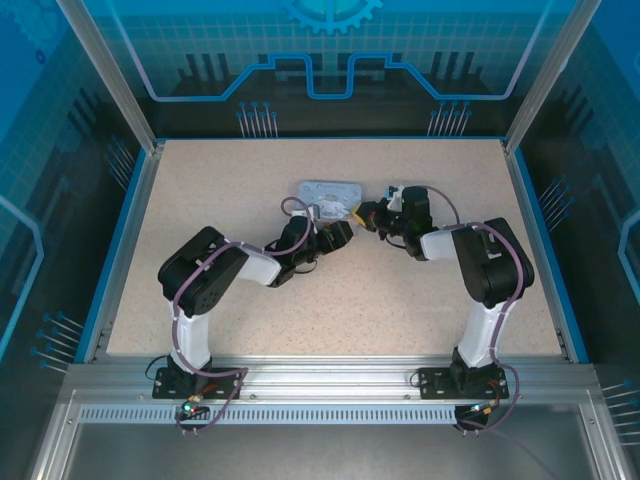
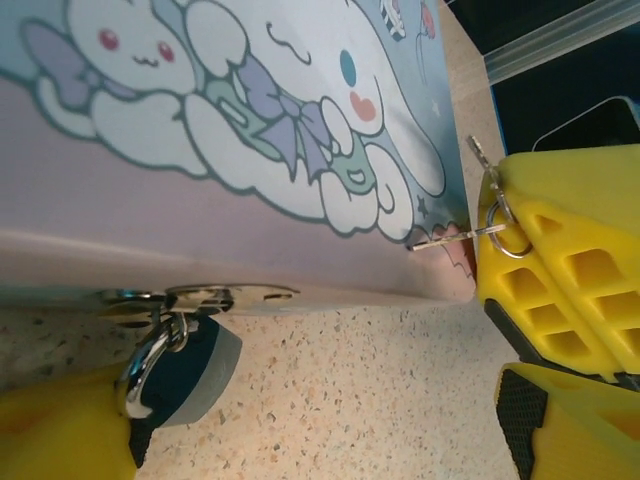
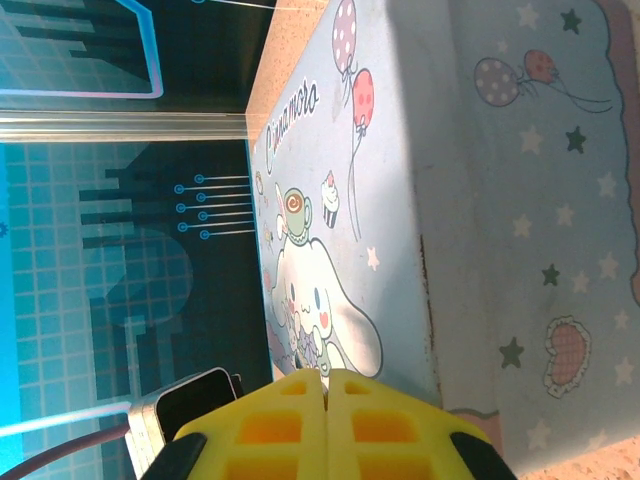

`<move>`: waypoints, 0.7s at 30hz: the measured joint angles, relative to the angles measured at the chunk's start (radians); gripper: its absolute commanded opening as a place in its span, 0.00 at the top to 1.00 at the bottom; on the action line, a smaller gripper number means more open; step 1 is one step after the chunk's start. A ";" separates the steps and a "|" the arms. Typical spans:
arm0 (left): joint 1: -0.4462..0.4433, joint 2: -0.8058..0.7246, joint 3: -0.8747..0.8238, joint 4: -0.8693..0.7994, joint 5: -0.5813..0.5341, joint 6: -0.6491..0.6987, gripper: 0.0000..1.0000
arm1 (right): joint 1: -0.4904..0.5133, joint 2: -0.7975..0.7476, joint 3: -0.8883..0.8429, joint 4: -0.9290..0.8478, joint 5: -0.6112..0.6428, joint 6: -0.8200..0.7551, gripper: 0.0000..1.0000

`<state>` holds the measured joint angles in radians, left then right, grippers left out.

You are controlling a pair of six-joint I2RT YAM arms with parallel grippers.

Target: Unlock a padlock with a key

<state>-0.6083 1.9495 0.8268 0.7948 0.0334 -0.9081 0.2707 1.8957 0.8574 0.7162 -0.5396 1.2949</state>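
The padlock (image 2: 190,365), dark blue with a grey edge and a silver shackle, hangs from the metal hasp (image 2: 205,297) on the front of the pale blue cartoon tin (image 2: 230,130). My left gripper (image 2: 320,430) is open, one yellow finger right beside the padlock and the other far to the right. My right gripper (image 2: 545,240) is shut on the key (image 2: 447,237), a thin silver sliver with a ring that pokes toward the tin's corner. In the top view the tin (image 1: 325,190) lies mid-table, the left gripper (image 1: 340,232) in front of it and the right gripper (image 1: 372,215) at its right end.
The speckled table (image 1: 250,310) has open room in front of and beside the tin. A blue rim and dark, blue-patterned enclosure walls (image 1: 120,200) ring it. In the right wrist view the shut fingers (image 3: 327,385) point along the tin's printed face (image 3: 480,200).
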 measured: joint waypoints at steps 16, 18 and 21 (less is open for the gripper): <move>-0.038 0.000 0.000 -0.027 -0.137 -0.045 0.24 | -0.008 0.010 0.000 0.018 -0.026 -0.006 1.00; -0.042 -0.001 0.000 -0.048 -0.162 -0.048 0.26 | -0.008 0.010 0.000 0.018 -0.026 -0.006 1.00; -0.050 -0.010 -0.001 -0.071 -0.198 -0.056 0.30 | -0.009 0.010 0.000 0.018 -0.027 -0.005 1.00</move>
<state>-0.6579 1.9400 0.8261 0.7235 -0.1650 -0.9642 0.2615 1.9053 0.8570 0.7345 -0.5667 1.2896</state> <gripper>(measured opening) 0.725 0.043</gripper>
